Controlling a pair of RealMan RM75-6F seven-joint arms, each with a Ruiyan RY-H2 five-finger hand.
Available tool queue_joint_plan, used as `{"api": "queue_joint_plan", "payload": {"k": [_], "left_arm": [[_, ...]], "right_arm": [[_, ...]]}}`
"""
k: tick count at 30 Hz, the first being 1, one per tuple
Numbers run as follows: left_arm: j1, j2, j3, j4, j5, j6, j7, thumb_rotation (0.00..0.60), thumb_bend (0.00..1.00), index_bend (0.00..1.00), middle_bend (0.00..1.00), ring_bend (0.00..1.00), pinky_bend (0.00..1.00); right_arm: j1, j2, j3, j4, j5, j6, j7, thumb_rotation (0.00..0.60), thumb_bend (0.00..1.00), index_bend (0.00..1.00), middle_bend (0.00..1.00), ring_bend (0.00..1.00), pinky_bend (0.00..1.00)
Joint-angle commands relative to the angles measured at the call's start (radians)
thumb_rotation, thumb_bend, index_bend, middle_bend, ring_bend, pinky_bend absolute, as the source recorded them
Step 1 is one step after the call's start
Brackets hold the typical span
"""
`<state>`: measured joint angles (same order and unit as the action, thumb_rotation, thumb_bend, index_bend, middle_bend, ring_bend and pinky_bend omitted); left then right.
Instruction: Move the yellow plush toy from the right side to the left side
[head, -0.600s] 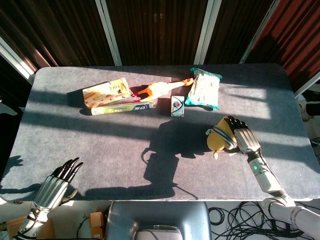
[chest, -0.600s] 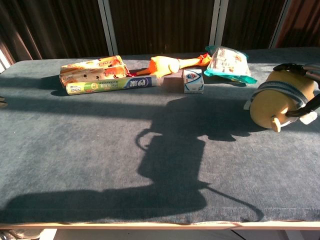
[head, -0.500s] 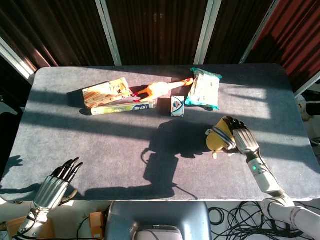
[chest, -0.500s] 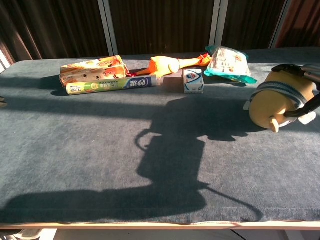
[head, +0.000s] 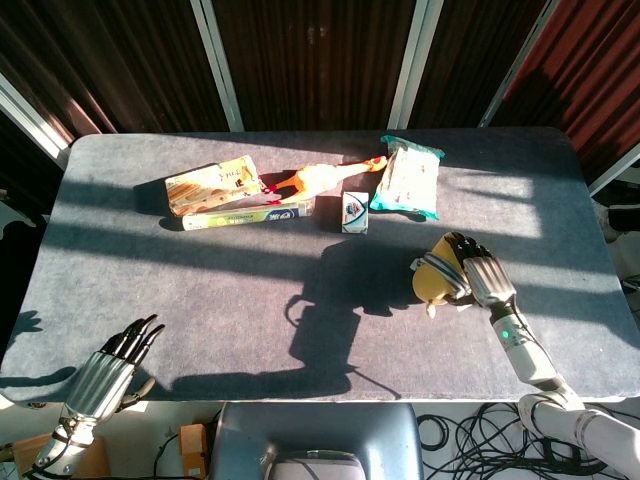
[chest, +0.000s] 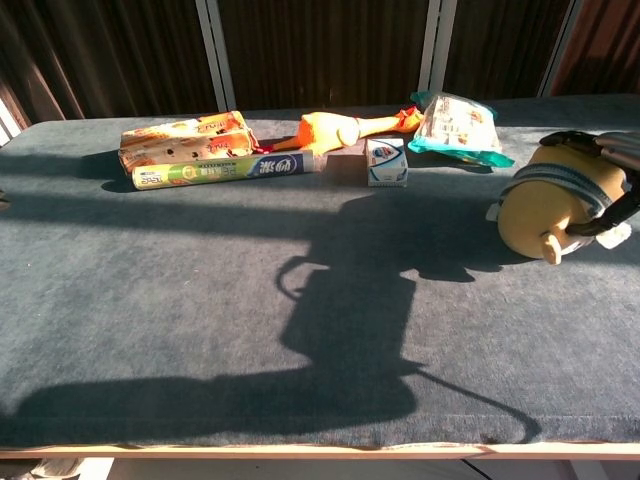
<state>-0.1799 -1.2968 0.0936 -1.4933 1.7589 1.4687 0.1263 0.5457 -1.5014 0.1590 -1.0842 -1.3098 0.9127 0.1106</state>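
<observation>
The yellow plush toy (head: 436, 279) (chest: 548, 205), round with a blue-grey band, lies on the right part of the grey table. My right hand (head: 478, 273) (chest: 615, 160) grips it from the right, fingers curled over its top. My left hand (head: 112, 365) hangs off the table's front left corner, fingers straight and holding nothing; the chest view does not show it.
Along the back of the table (head: 200, 290) lie an orange snack pack (head: 212, 184), a long green-and-yellow roll, a rubber chicken (head: 320, 178), a small white box (head: 353, 211) and a teal-edged bag (head: 408, 177). A large shadow covers the middle.
The right hand and the plush have barely shifted. The robot's shadow has slid slightly across the table. The left hand has stayed where it was.
</observation>
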Motion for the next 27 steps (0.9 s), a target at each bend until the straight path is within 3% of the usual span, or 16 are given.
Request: {"api": "queue_joint_plan", "payload": {"k": [1, 3, 6, 10, 14, 19, 23, 27], "left_arm": [[0.001, 0.002, 0.000, -0.002, 0.000, 0.002, -0.002, 0.600, 0.28, 0.00, 0.00, 0.08, 0.30], [0.001, 0.004, 0.000, -0.004, 0.000, 0.004, -0.006, 0.600, 0.28, 0.00, 0.00, 0.08, 0.30], [0.003, 0.007, -0.001, -0.004, 0.003, 0.011, -0.011, 0.600, 0.28, 0.00, 0.00, 0.08, 0.30], [0.004, 0.010, 0.000, -0.005, 0.005, 0.014, -0.019, 0.600, 0.28, 0.00, 0.00, 0.08, 0.29], [0.005, 0.012, 0.000, -0.005, 0.006, 0.018, -0.025, 0.600, 0.28, 0.00, 0.00, 0.08, 0.30], [0.004, 0.014, -0.002, -0.004, 0.002, 0.018, -0.034, 0.600, 0.28, 0.00, 0.00, 0.08, 0.30], [0.005, 0.015, -0.005, -0.005, -0.001, 0.020, -0.038, 0.600, 0.28, 0.00, 0.00, 0.08, 0.30], [0.005, 0.017, -0.007, -0.005, -0.003, 0.021, -0.046, 0.600, 0.28, 0.00, 0.00, 0.08, 0.30]], "right_arm": [[0.015, -0.063, 0.015, 0.091, 0.019, 0.018, -0.047, 0.600, 0.00, 0.16, 0.16, 0.24, 0.55], [0.022, -0.112, 0.024, 0.160, 0.032, 0.033, -0.078, 0.600, 0.03, 0.37, 0.33, 0.43, 0.70], [0.030, -0.185, 0.039, 0.261, 0.042, 0.067, -0.106, 0.600, 0.10, 0.62, 0.50, 0.60, 0.88], [0.033, -0.259, 0.039, 0.350, 0.004, 0.144, -0.038, 0.600, 0.15, 0.76, 0.57, 0.67, 0.96], [0.024, -0.266, 0.015, 0.308, -0.090, 0.280, 0.087, 0.600, 0.15, 0.78, 0.57, 0.67, 0.96], [0.053, -0.230, -0.012, 0.171, -0.213, 0.394, 0.176, 0.600, 0.15, 0.78, 0.57, 0.67, 0.96], [0.098, -0.227, 0.002, 0.058, -0.232, 0.367, 0.226, 0.600, 0.15, 0.78, 0.57, 0.67, 0.96], [0.154, -0.256, 0.022, 0.015, -0.219, 0.294, 0.229, 0.600, 0.15, 0.76, 0.57, 0.66, 0.94]]}}
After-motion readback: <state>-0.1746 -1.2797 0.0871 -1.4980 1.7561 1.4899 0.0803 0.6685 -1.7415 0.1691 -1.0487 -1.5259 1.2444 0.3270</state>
